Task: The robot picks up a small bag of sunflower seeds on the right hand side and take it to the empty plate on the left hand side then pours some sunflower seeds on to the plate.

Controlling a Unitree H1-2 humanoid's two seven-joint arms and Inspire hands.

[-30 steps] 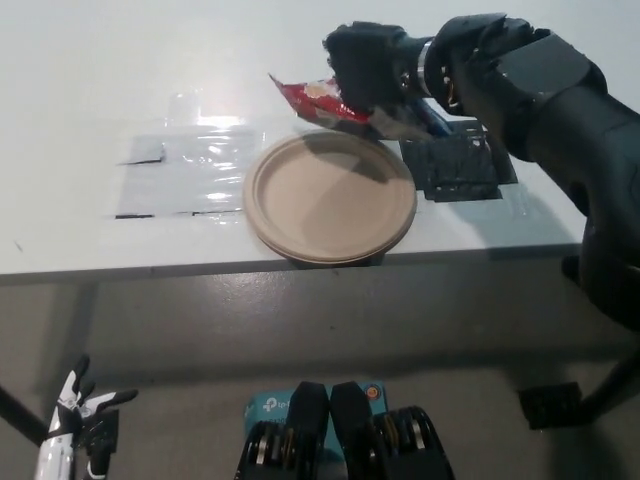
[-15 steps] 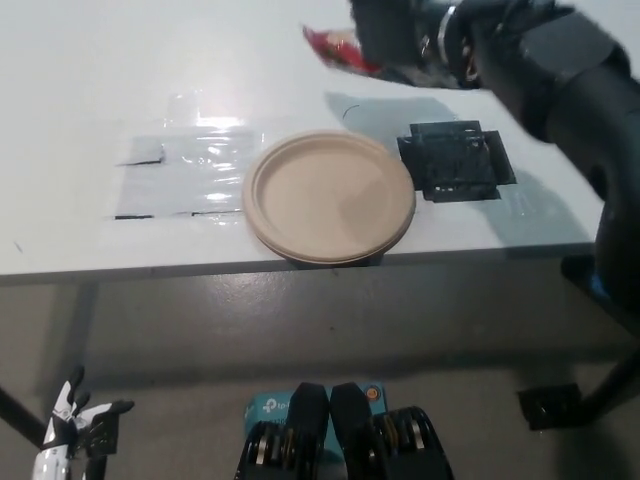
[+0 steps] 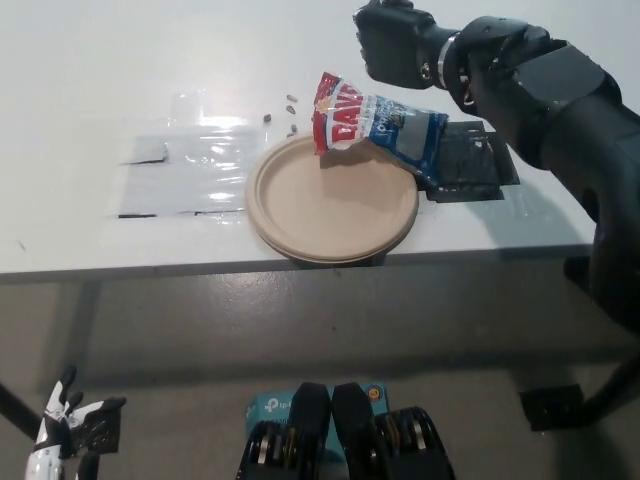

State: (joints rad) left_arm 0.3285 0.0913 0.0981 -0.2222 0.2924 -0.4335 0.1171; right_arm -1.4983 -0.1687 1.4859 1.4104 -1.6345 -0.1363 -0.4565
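While the plate sits near the table's front edge, the calls run outward:
Left hand (image 3: 62, 425): held up in front of the table, fingers spread, holding nothing.
Seed bag (image 3: 375, 128): lying across the plate's far rim, unheld.
Spilled seeds (image 3: 291, 100): lying beyond that rim.
Right hand (image 3: 392, 45): hovering beyond the bag; grip unclear.
Risk: more seeds scattering off-plate.
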